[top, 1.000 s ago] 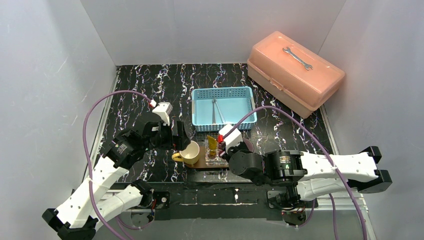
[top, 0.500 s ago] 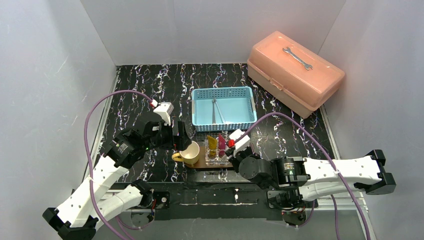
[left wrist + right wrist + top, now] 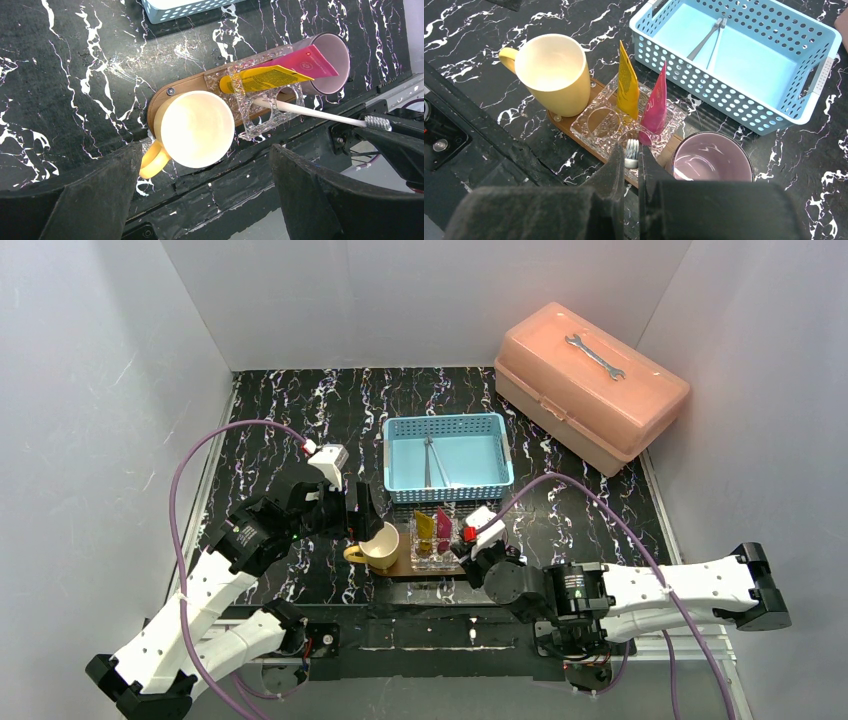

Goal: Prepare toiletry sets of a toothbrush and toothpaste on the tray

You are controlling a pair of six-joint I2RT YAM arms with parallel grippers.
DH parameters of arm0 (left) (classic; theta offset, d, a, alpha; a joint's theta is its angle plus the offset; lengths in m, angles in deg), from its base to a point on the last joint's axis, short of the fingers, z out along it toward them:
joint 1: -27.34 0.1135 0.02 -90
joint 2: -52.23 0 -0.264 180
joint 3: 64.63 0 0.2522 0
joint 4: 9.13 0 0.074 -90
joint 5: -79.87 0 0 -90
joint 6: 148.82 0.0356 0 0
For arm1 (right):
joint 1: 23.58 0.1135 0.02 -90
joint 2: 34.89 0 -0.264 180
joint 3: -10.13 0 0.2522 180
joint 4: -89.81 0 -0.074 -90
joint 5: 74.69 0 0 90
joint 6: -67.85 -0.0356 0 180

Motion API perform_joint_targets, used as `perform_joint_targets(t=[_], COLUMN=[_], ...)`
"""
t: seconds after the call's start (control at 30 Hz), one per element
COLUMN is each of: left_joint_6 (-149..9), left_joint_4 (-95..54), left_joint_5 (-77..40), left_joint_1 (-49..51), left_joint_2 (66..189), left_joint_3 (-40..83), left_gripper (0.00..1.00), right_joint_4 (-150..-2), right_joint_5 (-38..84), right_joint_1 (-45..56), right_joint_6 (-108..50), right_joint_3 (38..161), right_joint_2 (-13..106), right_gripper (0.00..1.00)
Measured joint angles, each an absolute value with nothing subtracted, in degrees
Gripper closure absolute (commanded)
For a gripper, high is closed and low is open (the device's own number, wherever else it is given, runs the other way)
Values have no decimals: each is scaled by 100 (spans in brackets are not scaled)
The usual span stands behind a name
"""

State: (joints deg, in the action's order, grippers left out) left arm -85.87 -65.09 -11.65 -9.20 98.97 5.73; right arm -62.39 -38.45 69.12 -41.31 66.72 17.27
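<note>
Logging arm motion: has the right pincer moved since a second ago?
Yes. Judged against the blue basket, the right pincer has moved lower and slightly toward the near side.

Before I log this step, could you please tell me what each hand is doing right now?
Left hand: open, holding nothing.
Right hand: closed on the toothbrush, near its bristle end.
</note>
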Motion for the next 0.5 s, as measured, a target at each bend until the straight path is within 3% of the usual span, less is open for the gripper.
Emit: perform_joint_targets(t=[0.5], left_joint_6=[-8587], left_joint_4=[-6509], left_joint_5=[-1172], left_joint_1=[-920], left_joint_2=[9922], left_joint_3=[573], left_gripper=[2], right_joint_4=[-7400], right_joint_5=[-4011], right_joint_1=[6912], right_joint_6=[-3765], right_joint_3=[5839], right_joint_2=[1351], right_gripper=[99])
